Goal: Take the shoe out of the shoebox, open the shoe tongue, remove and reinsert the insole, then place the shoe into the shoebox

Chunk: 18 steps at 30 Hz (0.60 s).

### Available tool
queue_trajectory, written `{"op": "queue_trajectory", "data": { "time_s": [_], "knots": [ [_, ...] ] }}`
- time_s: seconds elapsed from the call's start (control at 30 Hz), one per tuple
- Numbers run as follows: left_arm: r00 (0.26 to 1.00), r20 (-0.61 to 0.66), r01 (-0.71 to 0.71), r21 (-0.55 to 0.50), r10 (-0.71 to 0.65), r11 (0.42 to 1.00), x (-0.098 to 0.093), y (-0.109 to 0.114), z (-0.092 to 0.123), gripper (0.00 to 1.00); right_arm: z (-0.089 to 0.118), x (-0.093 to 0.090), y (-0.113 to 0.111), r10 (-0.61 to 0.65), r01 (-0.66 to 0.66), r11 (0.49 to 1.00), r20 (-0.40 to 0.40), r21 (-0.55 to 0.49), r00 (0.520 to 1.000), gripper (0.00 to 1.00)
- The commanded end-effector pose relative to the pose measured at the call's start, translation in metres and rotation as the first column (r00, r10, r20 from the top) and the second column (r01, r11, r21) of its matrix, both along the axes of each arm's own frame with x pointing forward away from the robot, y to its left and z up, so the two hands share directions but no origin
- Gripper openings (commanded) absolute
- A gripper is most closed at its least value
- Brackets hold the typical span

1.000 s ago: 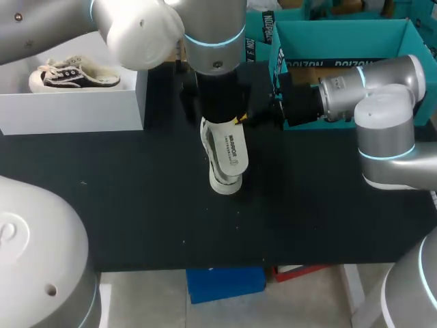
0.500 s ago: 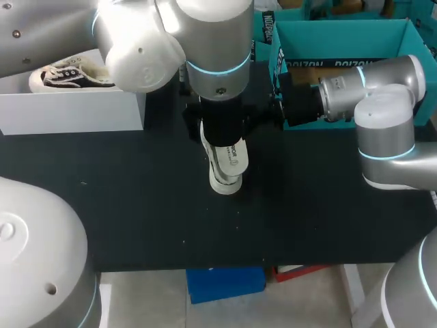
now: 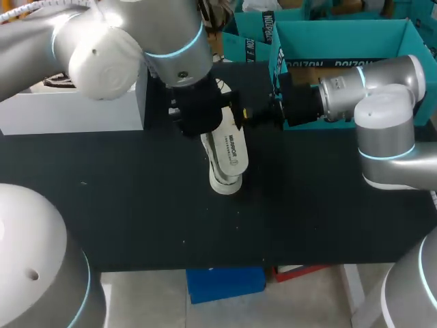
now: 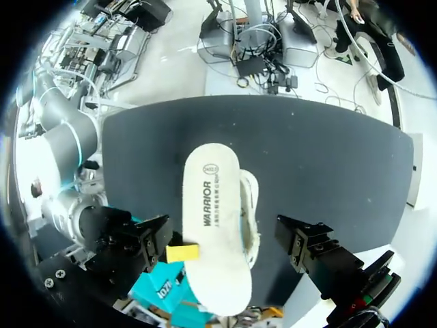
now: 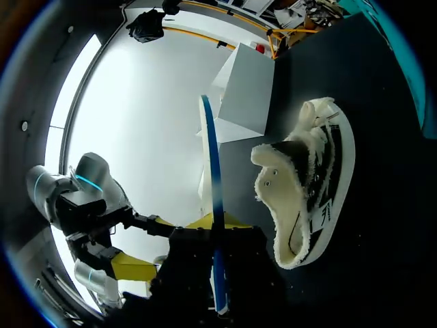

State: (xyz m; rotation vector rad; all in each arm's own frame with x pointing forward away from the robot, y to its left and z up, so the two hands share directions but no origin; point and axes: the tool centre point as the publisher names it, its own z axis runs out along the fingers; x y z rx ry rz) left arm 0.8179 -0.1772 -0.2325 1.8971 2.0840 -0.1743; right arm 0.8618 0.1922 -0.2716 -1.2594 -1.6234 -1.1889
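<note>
A white shoe with a fleecy lining stands upright on the black table. Its white printed insole is held up over it. My right gripper comes in from the right and is shut on the insole's right edge. In the right wrist view the insole shows edge-on between my right gripper fingers, with the shoe beside it. My left gripper hangs just above, open. In the left wrist view its black fingers stand wide on either side of the insole and shoe.
A teal shoebox stands at the back right, behind my right arm. A white box at the back left holds another shoe, mostly hidden by my left arm. More teal boxes sit at the back.
My left arm has swung left and back, so its gripper now sits off the insole's left side and more of the insole shows. The right arm, insole and shoe have not moved.
</note>
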Motion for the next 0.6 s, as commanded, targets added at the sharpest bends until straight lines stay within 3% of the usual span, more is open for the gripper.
{"op": "queue_trajectory", "data": {
  "time_s": [0.03,0.23,0.6],
  "knots": [
    [0.999,0.029,0.042,-0.363,-0.034,0.931,0.001,0.028,-0.01,1.0,-0.001,0.0,0.001,-0.002,0.002,1.0,0.0,0.0,1.0,0.0],
    [0.997,0.035,0.079,-0.514,-0.072,0.854,0.003,0.036,-0.016,1.0,-0.001,0.0,0.001,-0.002,0.002,1.0,0.0,0.0,1.0,0.0],
    [0.992,0.057,0.123,-0.612,-0.112,0.781,0.008,0.04,-0.027,1.0,-0.001,0.0,0.001,-0.002,0.002,1.0,0.0,0.0,1.0,0.0]
  ]
}}
